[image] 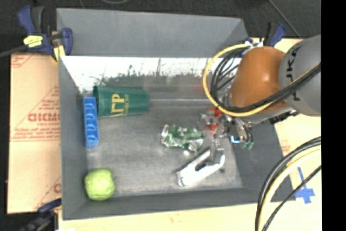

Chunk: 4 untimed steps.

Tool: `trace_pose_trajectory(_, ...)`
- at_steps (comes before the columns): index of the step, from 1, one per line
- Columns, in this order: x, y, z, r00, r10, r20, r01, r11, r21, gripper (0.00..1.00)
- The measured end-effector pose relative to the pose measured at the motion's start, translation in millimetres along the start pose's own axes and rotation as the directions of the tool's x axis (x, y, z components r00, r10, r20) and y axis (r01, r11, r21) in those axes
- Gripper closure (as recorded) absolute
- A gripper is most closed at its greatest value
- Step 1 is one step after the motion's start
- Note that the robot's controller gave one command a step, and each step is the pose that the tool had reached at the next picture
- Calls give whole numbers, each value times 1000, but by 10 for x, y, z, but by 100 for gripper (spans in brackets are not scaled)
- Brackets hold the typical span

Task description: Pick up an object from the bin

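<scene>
Grey bin holds one green cup, one apple, one crushed can

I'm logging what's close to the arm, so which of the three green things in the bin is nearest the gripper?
The crumpled green-and-white wrapper mid-bin, just beside the gripper. The green cup and green ball lie far off by the opposite wall.

Reaches in from the right of the view with a thick grey metal arm, bent downward at the wrist. Carries a rounded, glossy orange cover over that wrist, ringed by looping black and yellow cables. Hangs a small dark two-finger gripper under the cover's lower left edge, pointed downward, with small red and green fittings close beside it.
</scene>
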<state>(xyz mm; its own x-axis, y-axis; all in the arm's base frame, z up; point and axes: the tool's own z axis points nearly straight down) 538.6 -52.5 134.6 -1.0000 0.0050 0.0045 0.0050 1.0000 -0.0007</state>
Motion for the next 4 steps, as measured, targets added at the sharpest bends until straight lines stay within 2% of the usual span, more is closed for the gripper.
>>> trace_pose_trajectory(1, -14, 1, -45, 1000, -1, 7, 1, 1000, 1, 0)
trace_pose_trajectory(2, -122, 85, 247, 998, -54, 14, 54, 999, 2, 0)
trace_pose_trajectory(3, -218, 299, 578, 1000, -4, 27, 4, 1000, 1, 100)
trace_pose_trajectory(4, -218, 299, 578, 1000, -5, 27, 5, 1000, 1, 100)
